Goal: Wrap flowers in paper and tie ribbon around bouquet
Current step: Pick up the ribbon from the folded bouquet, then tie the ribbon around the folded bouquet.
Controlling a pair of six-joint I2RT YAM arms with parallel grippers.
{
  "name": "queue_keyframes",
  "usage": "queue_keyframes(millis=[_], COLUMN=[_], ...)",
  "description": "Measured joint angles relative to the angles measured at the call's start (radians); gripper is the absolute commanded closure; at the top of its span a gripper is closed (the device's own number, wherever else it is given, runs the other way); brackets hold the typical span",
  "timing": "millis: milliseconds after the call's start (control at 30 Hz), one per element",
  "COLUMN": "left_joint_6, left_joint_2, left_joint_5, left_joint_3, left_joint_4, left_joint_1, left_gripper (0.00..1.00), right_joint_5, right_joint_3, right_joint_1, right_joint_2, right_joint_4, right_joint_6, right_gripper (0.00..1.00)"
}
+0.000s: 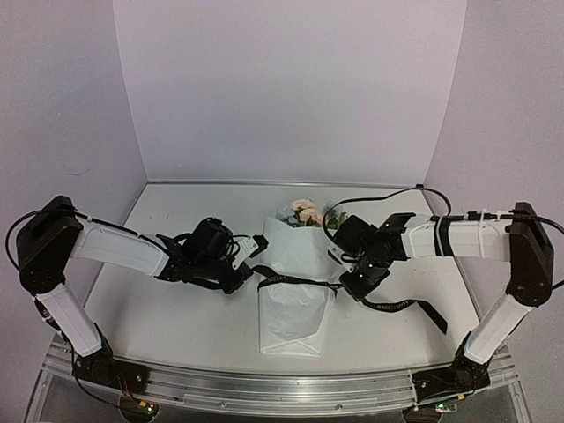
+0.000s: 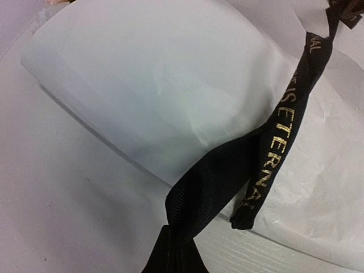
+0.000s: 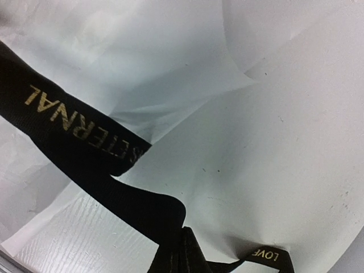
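- The left claw (image 1: pixel 249 275) is clamped on the ribbon (image 1: pixel 295 282).
- The right claw (image 1: pixel 348 284) is pinched on the ribbon too.
- The bouquet (image 1: pixel 295 304) lies on the surface (image 1: pixel 176 326) between the 2 claws, under the ribbon.

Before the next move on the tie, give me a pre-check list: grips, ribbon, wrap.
1. Left gripper shut on the ribbon: ok.
2. Right gripper shut on the ribbon: ok.
3. Ribbon crosses over the paper between the two grippers: ok.
4. Ribbon also passes under the paper: cannot tell, the underside is hidden.
5. Knot formed: not ok, none visible on top of the wrap.
6. Flowers showing at the paper's far end: ok.
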Motion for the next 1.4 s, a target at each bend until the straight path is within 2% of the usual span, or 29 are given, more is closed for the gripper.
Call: queue_keyframes(millis=[400, 500, 633, 700, 900, 1200, 1400], left_joint_6=[-0.489, -0.614, -0.749, -0.790, -0.872, -0.946, -0.981], left_joint_2=[-0.025, -0.101, -0.237, -0.265, -0.281, -0.354, -0.454], left_joint_5=[-0.195, -0.214, -0.225, -0.216, -0.173, -0.151, -0.148], left_joint_3=[-0.007, -0.065, -0.135, -0.139, -0.158, -0.208, -0.272], left_joint_4=[-0.149, -0.186, -0.254, -0.272, -0.298, -0.307, -0.317], left_joint_1=[0.016, 0.098, 0.271, 0.308, 0.317, 0.319, 0.282], left_gripper=[1.00, 1.00, 1.00, 1.00, 1.00, 1.00, 1.00], right_joint_5=[0.151, 0.174, 0.178, 0.164, 0.123, 0.075, 0.075], right_joint_3=[0.020, -0.055, -0.205, -0.251, -0.313, -0.324, -0.406], right_joint_1=[-0.016, -0.074, -0.191, -0.224, -0.276, -0.295, -0.296], right_joint_2=[-0.010, -0.059, -0.187, -0.249, -0.391, -0.453, -0.552], right_joint_4=[-0.150, -0.144, -0.131, -0.112, -0.079, -0.104, -0.122], right_joint_6=[0.180, 0.246, 0.344, 0.378, 0.437, 0.465, 0.491], right_gripper=[1.00, 1.00, 1.00, 1.00, 1.00, 1.00, 1.00])
